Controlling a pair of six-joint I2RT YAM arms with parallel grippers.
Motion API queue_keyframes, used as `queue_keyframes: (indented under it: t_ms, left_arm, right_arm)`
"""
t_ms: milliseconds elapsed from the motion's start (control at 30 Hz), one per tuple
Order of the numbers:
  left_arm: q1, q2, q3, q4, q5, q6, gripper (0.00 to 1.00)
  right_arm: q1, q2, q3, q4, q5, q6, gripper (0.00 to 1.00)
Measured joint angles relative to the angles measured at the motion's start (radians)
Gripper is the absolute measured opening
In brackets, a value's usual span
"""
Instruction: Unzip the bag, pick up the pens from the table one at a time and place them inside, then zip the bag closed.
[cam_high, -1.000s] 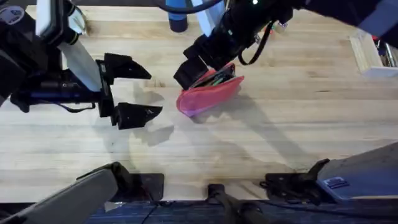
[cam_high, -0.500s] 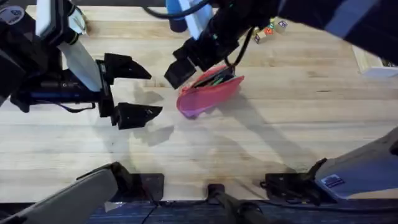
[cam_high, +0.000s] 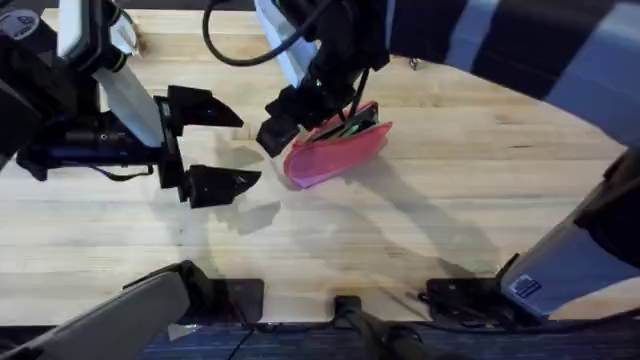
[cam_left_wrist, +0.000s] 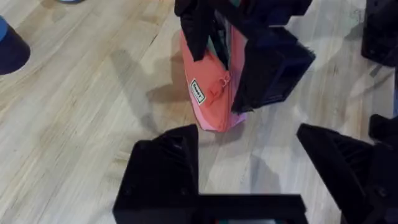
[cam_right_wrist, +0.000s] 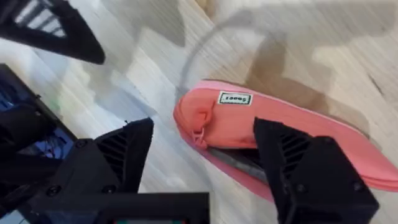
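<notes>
- Bag (cam_high: 335, 152): pink pouch lying on the table (cam_high: 480, 190), near the middle of the far half, long axis running diagonally in the overhead view. Zipper edge gaping; dark and green pens (cam_high: 347, 126) show inside the opening.
- Left wrist view: the bag's (cam_left_wrist: 212, 87) small white label and zipper pull sit near the end closest to the left arm.
- Right wrist view: the same label and pull at the rounded end of the bag (cam_right_wrist: 273, 140); a dark open slit runs along the zipper line.
- Right gripper (cam_high: 290, 118): reaching across from the far side, poised directly over the bag's left end. Fingers spread apart, one on each side of the pouch end in its own wrist view (cam_right_wrist: 202, 149); nothing clamped between them. Cannot tell whether a finger touches the fabric.
- Left gripper (cam_high: 212, 146): hanging over bare table to the left of the bag, apart from it. Fingers wide open, empty, pointing toward the pouch.
- Left wrist view: left gripper (cam_left_wrist: 249, 168) open, with the bag and the right gripper beyond it.
</notes>
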Motion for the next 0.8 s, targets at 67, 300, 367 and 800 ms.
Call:
queue_keyframes:
  t_ms: [67,300,367,800]
  left_arm:
    - [0.000,0.000,0.000,0.000,0.000,0.000,0.993]
    - [0.000,0.000,0.000,0.000,0.000,0.000,0.993]
    - [0.000,0.000,0.000,0.000,0.000,0.000,0.993]
    - [0.000,0.000,0.000,0.000,0.000,0.000,0.994]
  right_arm:
    - [0.000,0.006,0.000,0.000,0.000,0.000,0.951]
    - [0.000,0.013,0.000,-0.002,0.000,-0.001,0.906]
    - [0.000,0.020,0.000,-0.005,0.000,-0.001,0.875]
    - [0.000,0.033,0.000,-0.017,0.001,-0.002,0.435]
